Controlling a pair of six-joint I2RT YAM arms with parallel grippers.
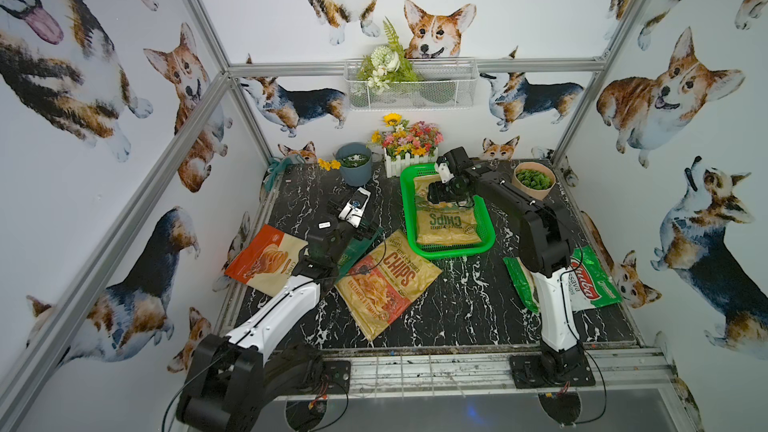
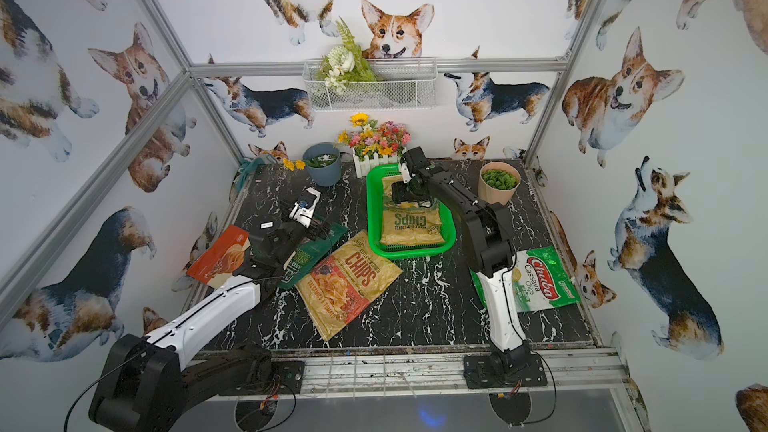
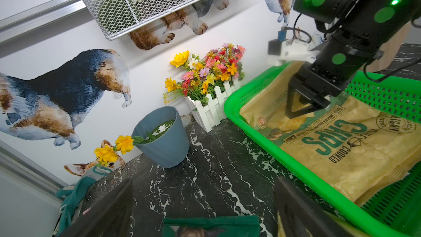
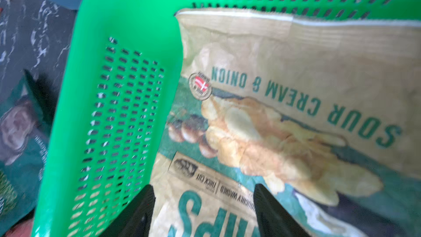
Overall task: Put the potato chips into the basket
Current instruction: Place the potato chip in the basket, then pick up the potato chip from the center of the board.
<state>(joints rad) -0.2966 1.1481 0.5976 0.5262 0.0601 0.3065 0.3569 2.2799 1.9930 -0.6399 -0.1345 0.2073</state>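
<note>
1. Basket (image 1: pixel 409 218) holds the sour-cream bag (image 1: pixel 446 226), lying flat inside with its "CHIPS" end toward the arm bases. Both top views show this (image 2: pixel 411 226), with the right arm over the bag's far half.
2. Only the right wrist view reads "SOUR CREAM & ONION" on the bag (image 4: pixel 296 87), whose top seam is against the perforated basket wall (image 4: pixel 127 19).
3. Right gripper (image 4: pixel 202 188) has its jaws parted with nothing between them. The left wrist view gives a side look (image 3: pixel 303 110): the tips are down at the bag, but I can't tell if they touch.
4. Left gripper (image 3: pixel 205 180) is spread wide and empty, over the end of the dark green bag (image 3: pixel 211 226), left of the basket.
5. The top views show the rest, all on the table (image 1: pixel 457 305):
   - The orange bag (image 1: pixel 266 259) is far left.
   - The tomato bag (image 1: pixel 386 280) lies against the dark green bag.
   - The green-white bag (image 2: pixel 544 280) is partly behind the right arm.
</note>
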